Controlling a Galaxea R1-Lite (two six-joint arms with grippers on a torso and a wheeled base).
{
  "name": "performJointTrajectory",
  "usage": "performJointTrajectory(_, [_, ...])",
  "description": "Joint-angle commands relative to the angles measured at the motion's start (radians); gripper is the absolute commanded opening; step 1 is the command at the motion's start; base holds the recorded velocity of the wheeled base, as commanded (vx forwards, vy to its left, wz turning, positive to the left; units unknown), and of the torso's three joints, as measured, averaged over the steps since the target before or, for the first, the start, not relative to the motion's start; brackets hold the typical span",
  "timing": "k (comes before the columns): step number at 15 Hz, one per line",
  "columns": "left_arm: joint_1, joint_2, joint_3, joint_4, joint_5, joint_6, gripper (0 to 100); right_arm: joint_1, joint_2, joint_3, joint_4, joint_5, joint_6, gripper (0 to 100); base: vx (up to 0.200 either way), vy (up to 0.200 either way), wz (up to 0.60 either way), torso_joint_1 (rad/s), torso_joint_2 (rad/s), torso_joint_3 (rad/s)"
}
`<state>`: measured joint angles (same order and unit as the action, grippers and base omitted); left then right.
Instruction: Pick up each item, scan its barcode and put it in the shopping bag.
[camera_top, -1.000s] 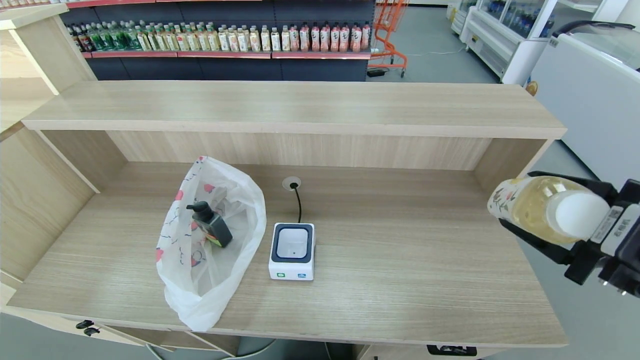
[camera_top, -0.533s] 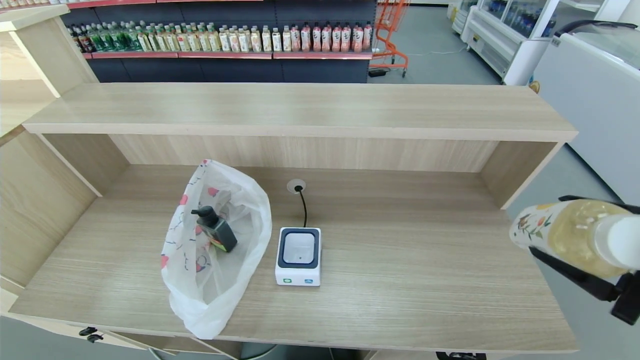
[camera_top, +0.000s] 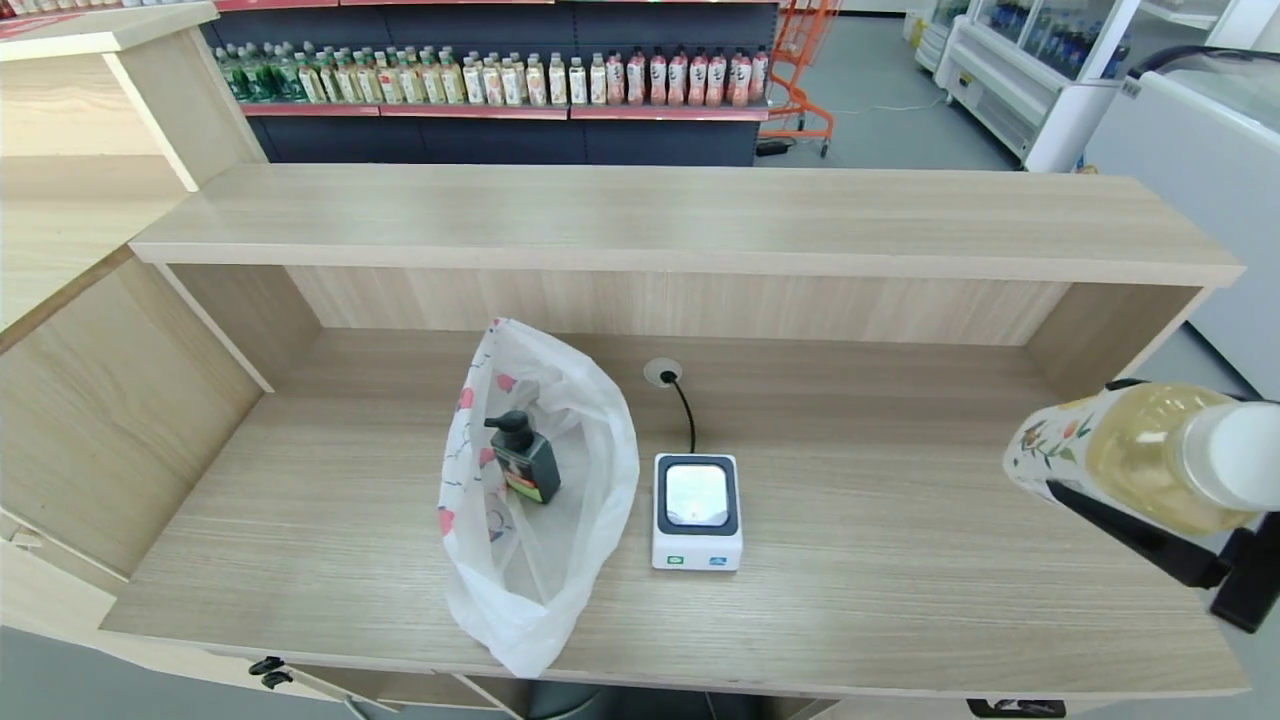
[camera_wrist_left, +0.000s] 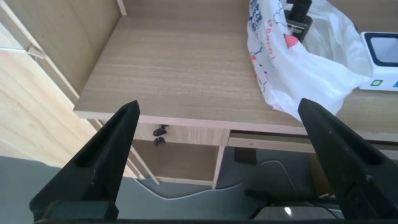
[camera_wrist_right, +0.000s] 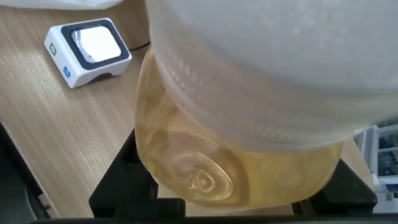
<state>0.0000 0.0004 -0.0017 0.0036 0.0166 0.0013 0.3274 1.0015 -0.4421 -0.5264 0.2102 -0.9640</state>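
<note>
Head camera has swung: the desk (camera_top: 900, 520) and all on it sit further right in the picture than half a second ago, and the bottle (camera_top: 1130, 455) now overlaps the desk's right edge.
The desk is pale wood-grain laminate. At its front edge, left of centre, lies the crinkled white plastic shopping bag (camera_top: 610, 430), printed with red and blue marks. The right gripper (camera_top: 1080, 436) holds the bottle on its side in the air, jaws closed around the clear, yellow-filled body; it has a floral label and a white cap, the writing unreadable. The boxy white scanner (camera_top: 697, 510), with a glossy dark-framed window, stands just beside the bag. A dark pump bottle (camera_top: 527, 462) lies inside the bag. The left gripper (camera_wrist_left: 219, 109) hangs off the front left corner, jaws wide and empty.
</note>
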Motion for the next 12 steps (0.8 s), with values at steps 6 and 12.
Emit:
performJointTrajectory(6, [0.0,0.0,0.0,-0.001,0.0,0.0,100,-0.013,0.368,0.0,-0.293,0.169,0.013,0,0.0,0.067,0.0,0.001,0.0,0.001])
performJointTrajectory(12, [0.0,0.0,0.0,-0.001,0.0,0.0,100,-0.034,0.494,-0.004,-0.428,0.314,-0.002,0,0.0,0.0,0.0,0.0,0.0,0.0])
